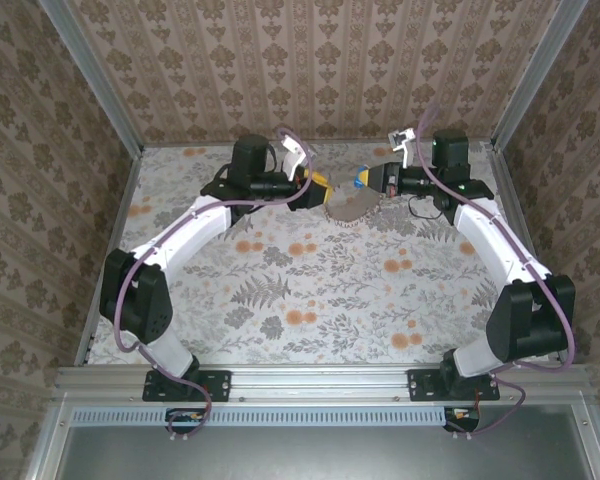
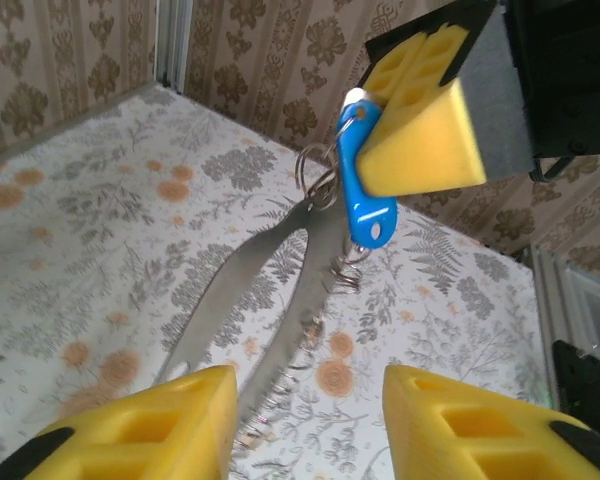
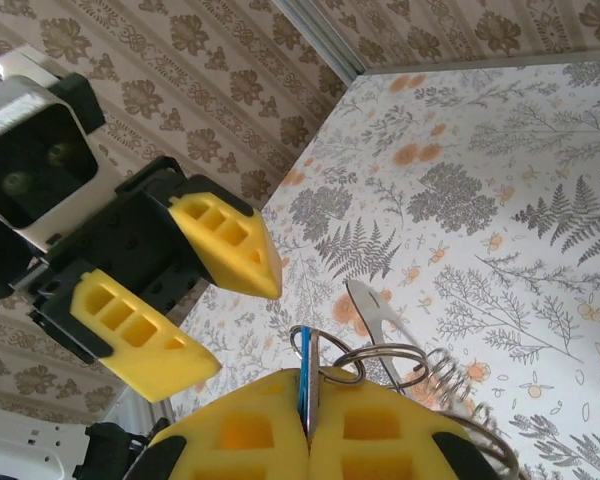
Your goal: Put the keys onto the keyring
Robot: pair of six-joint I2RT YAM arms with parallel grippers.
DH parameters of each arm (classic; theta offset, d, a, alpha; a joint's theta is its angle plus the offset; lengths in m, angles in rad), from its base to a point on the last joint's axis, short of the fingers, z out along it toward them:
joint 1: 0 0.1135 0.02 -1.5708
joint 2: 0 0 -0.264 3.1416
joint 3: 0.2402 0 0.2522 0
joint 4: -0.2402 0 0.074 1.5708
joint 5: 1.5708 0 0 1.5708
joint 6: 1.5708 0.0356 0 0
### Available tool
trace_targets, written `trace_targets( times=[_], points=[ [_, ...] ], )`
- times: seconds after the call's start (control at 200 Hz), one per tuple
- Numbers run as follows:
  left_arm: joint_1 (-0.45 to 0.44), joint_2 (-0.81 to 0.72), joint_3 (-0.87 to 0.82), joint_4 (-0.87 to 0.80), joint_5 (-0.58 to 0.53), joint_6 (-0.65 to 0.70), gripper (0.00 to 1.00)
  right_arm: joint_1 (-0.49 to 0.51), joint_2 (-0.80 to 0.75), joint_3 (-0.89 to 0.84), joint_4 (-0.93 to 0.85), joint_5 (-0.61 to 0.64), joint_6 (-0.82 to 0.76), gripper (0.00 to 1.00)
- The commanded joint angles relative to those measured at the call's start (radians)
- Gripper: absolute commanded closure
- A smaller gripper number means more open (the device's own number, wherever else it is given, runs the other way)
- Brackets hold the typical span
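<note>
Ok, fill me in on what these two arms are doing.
The right pincer is shut on the blue key and holds it up over the far side of the table. The metal ring looks hooked at the key's head, and its strap hangs down toward the table. The left pincer faces them, open and holding nothing.

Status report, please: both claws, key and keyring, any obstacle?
Left claw open, holding nothing. Right claw shut on blue key. Keyring hangs at the key, trailing below. Nothing in the way.
</note>
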Motion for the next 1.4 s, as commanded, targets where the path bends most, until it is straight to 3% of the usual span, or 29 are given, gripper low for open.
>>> trace_targets(
  times=[0.0,0.19,0.535,0.98,1.255,1.395],
  points=[
    [0.007,0.009,0.049,-0.048,-0.015,0.080,0.52,-0.005,0.005,0.052,-0.027,-0.055,-0.032,1.00],
    [0.002,0.042,0.104,-0.106,0.010,0.141,0.47,-0.005,0.002,0.066,-0.050,-0.081,-0.048,1.00],
    [-0.031,0.114,0.200,-0.189,0.055,0.226,0.45,-0.002,-0.007,0.086,-0.069,-0.106,-0.058,1.00],
    [-0.062,0.194,0.271,-0.237,0.102,0.241,0.46,0.003,-0.018,0.089,-0.076,-0.113,-0.067,1.00],
    [-0.069,0.228,0.301,-0.232,0.117,0.232,0.57,0.003,-0.020,0.091,-0.078,-0.115,-0.070,1.00],
    [-0.077,0.229,0.290,-0.211,0.102,0.222,0.74,0.003,-0.021,0.090,-0.082,-0.118,-0.071,1.00]
  ],
)
